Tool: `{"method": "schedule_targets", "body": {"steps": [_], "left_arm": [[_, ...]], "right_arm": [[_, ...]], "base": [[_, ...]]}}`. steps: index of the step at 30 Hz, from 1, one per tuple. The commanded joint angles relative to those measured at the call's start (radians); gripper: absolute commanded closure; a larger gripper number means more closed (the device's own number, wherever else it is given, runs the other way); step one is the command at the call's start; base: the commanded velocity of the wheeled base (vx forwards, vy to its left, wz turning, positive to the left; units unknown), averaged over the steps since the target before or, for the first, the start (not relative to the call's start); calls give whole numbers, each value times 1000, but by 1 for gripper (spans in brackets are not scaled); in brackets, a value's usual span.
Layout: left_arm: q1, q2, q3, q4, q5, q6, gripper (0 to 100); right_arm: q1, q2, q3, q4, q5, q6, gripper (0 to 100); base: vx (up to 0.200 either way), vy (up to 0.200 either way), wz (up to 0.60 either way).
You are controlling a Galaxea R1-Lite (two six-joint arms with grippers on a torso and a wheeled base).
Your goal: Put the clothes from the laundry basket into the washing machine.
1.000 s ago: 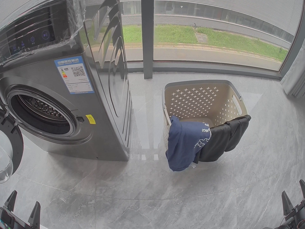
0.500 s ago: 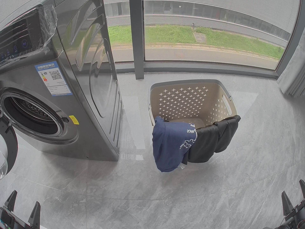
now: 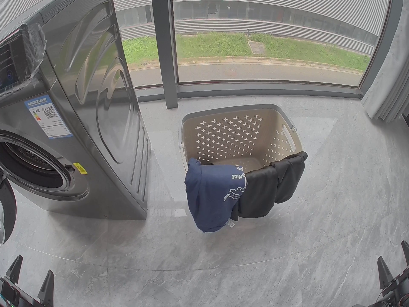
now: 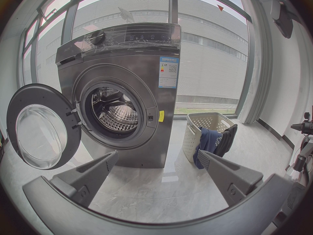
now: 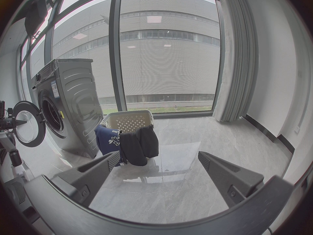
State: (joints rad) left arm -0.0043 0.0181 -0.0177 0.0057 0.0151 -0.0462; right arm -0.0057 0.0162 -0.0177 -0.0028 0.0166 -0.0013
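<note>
Step in hand: approach, ahead of the first pick; no garment has left the basket yet. The washer (image 3: 98, 107) stands on the robot's left with its door (image 4: 42, 128) swung wide open and the drum (image 4: 114, 111) exposed and apparently empty. The basket (image 3: 238, 128) sits on the floor near the washer's right side, in front of the window. Two garments hang over its near rim: a blue one (image 3: 211, 197) on the washer side, draped well down the outer wall, and a black one (image 3: 266, 186) touching it on the far side. The next move calls for closing the gap to the basket and lowering one claw onto a draped fold at the rim. The blue garment looks the easier pick, as it is nearer the drum. The left claw (image 4: 156, 153) and right claw (image 5: 157, 154) sit low and well apart from the basket, fingers spread wide, holding and touching nothing.
</note>
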Motion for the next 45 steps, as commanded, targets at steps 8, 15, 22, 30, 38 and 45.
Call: {"method": "schedule_targets", "body": {"steps": [8,15,22,30,38,45], "left_arm": [[0,-12,13,0,0,-1,0],[0,-12,13,0,0,-1,0],[0,-12,13,0,0,0,0],[0,-12,13,0,0,0,0],[0,-12,13,0,0,0,0],[0,-12,13,0,0,0,0]], "right_arm": [[0,-15,18,0,0,0,0],[0,-15,18,0,0,0,0],[0,-13,18,0,0,0,0],[0,-13,18,0,-1,0,0],[0,-13,18,-2,-1,0,0],[0,-13,18,0,-1,0,0]], "base": [[0,0,0],[0,0,0],[0,-143,0],[0,-100,0],[0,0,0],[0,-114,0]]}}
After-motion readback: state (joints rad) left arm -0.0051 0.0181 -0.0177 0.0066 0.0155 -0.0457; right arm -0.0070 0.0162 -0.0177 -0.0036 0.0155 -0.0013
